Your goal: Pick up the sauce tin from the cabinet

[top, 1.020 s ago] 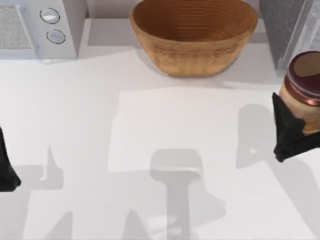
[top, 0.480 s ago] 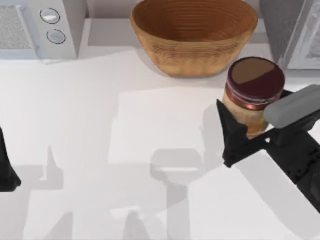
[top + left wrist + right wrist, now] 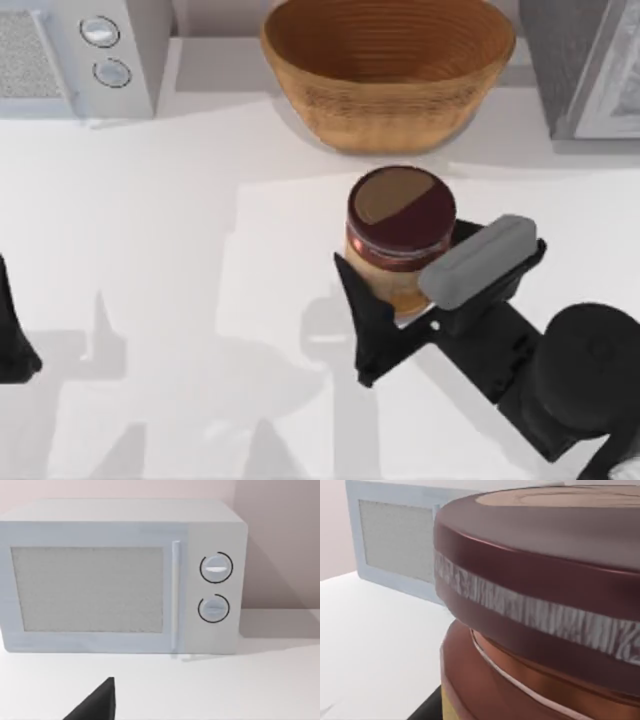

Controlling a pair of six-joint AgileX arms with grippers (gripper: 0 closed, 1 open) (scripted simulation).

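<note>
The sauce tin (image 3: pixel 400 215), maroon-topped with a tan emblem and an orange body, is held upright over the middle of the table, just in front of the basket. My right gripper (image 3: pixel 400 262) is shut on the tin's body, one dark finger (image 3: pixel 362 318) on its left side. The tin (image 3: pixel 545 605) looms very close in the right wrist view. The cabinet (image 3: pixel 572 60) stands at the back right corner, well apart from the tin. My left gripper (image 3: pixel 12 340) stays parked at the table's left edge.
A big woven brown basket (image 3: pixel 388 70) stands at the back centre. A white microwave with two knobs (image 3: pixel 70 50) sits at the back left and faces the left wrist camera (image 3: pixel 120 575). The tin's shadow (image 3: pixel 350 335) lies on the white tabletop.
My right gripper has carried the sauce tin from the right edge by the cabinet leftward and toward the front, to the table's middle. The left arm has not moved.
</note>
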